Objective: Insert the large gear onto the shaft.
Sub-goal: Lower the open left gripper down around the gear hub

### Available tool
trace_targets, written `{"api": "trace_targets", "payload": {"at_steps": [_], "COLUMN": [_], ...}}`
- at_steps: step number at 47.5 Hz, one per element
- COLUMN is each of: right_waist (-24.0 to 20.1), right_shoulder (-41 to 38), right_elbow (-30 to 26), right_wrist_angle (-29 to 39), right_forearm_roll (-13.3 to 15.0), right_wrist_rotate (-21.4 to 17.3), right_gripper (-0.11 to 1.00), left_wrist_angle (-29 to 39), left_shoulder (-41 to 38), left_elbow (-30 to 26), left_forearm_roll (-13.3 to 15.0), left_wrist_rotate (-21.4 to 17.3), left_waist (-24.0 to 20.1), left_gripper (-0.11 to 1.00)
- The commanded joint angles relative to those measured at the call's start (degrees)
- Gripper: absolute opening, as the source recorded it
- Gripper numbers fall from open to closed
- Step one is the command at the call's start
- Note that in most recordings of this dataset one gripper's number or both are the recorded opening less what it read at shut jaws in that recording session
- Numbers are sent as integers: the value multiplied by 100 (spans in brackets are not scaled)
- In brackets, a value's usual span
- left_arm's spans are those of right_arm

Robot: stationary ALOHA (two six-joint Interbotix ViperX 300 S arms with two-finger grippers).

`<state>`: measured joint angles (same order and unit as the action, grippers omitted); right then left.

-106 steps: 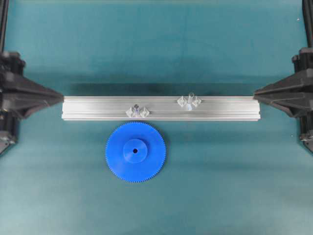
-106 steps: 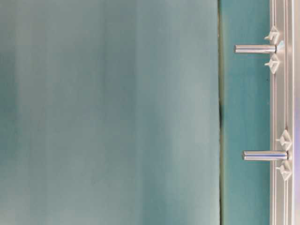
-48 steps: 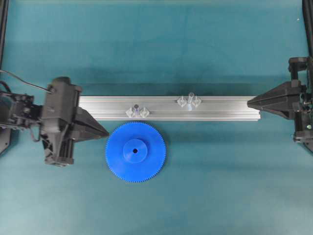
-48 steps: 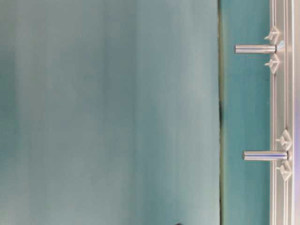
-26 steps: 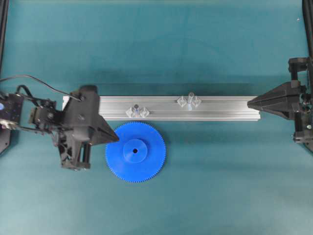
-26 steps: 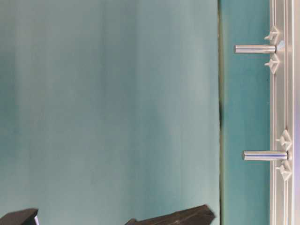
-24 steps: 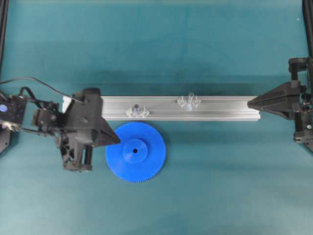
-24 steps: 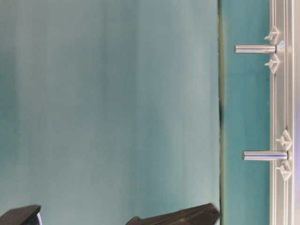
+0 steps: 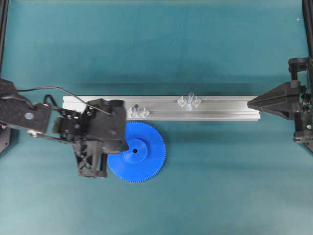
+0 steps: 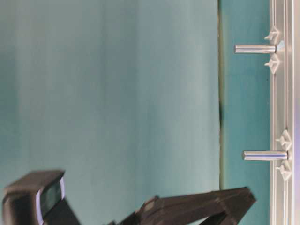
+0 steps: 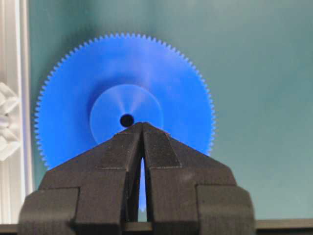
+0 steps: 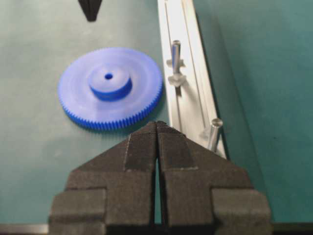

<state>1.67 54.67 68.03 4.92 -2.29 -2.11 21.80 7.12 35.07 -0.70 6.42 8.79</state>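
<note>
The large gear (image 9: 144, 154) lies flat on the teal mat just in front of the rail; it also shows in the left wrist view (image 11: 171, 83) and the right wrist view (image 12: 110, 93). My left gripper (image 9: 126, 145) is shut and empty, and it hangs over the gear's left half with its tips (image 11: 142, 124) at the hub's centre hole. The shaft (image 9: 190, 99) stands on the rail, to the right of the gear and apart from it; it is the nearer peg in the right wrist view (image 12: 213, 131). My right gripper (image 9: 250, 103) is shut and empty at the rail's right end.
The aluminium rail (image 9: 220, 108) runs across the table's middle. A second metal peg, about as tall as the shaft, stands on it just behind the gear. The table-level view shows both pegs (image 10: 255, 48) (image 10: 265, 155) and my left gripper (image 10: 248, 197) low down.
My left arm has swung right from the table's left edge and now covers the gear's left half. The gear and the rail have not moved; my right arm has come down.
</note>
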Motion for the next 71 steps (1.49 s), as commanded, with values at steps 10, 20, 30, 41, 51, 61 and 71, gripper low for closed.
{"api": "trace_targets", "payload": {"at_steps": [10,20,30,41,51,61,71], "right_waist": [9,9,9,9,9,18,9], "right_shoulder": [-53,-44,-44,-44,-35,-35,-26], "right_elbow": [-105,-88,-88,-88,-88,-88,-88], "right_wrist_angle": [-26,-18,-26,-26,-26,-26,-26], "right_forearm_roll": [-26,-26,-26,-35,-44,-44,-35], "right_wrist_rotate": [-53,-53,-53,-53,-53,-53,-53], "right_gripper": [0,0,0,0,0,0,0], "left_wrist_angle": [483,976,1037,1380,1556,1652,1696], "left_shoulder": [-422,-765,-958,-1222,-1397,-1450,-1485], "left_elbow": [-624,-914,-1028,-1213,-1397,-1459,-1468], "left_forearm_roll": [-9,0,-9,-35,-44,-53,-62], "left_wrist_rotate": [0,-9,-18,-18,-88,-79,-88], "left_waist": [35,35,35,44,35,35,35], "left_gripper": [1,1,1,1,1,1,1]}}
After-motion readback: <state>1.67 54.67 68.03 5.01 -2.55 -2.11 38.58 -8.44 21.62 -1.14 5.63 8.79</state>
